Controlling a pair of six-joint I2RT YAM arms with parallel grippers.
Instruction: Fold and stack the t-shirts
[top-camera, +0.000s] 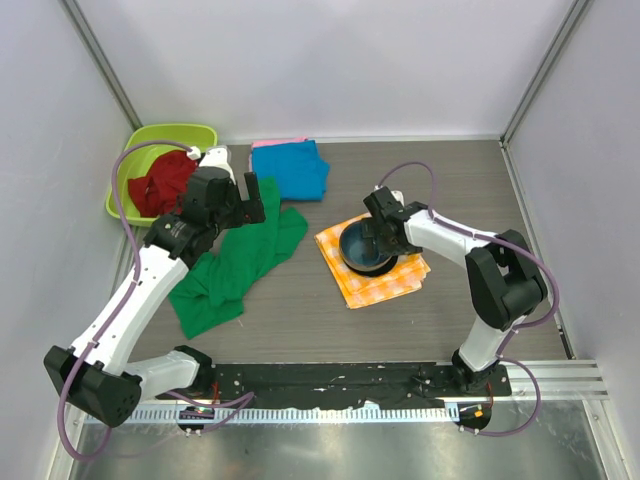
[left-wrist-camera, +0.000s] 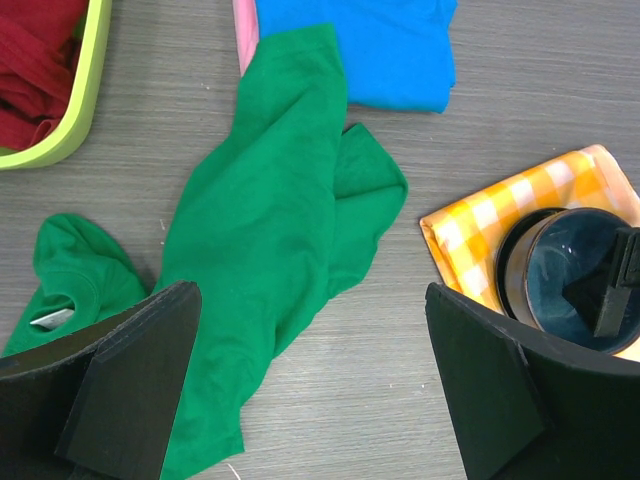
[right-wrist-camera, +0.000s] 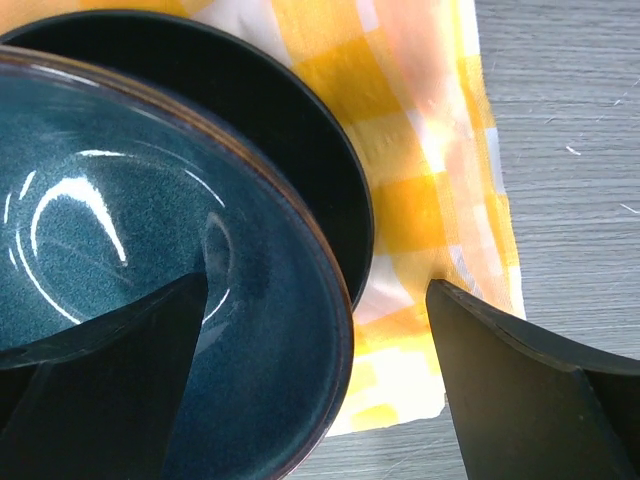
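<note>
Left gripper (left-wrist-camera: 310, 300) spread above green t-shirt (left-wrist-camera: 270, 220), right gripper (right-wrist-camera: 315, 285) spread over bowl (right-wrist-camera: 100, 220)

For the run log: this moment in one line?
left gripper open above green shirt | right gripper open at bowl | nothing held

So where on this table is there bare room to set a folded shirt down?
Bare wood lies at the back right, beside the blue shirt and behind the checked cloth, and along the near edge in front of the green shirt and that cloth. The back left is crowded: tub, left arm, shirts.
</note>
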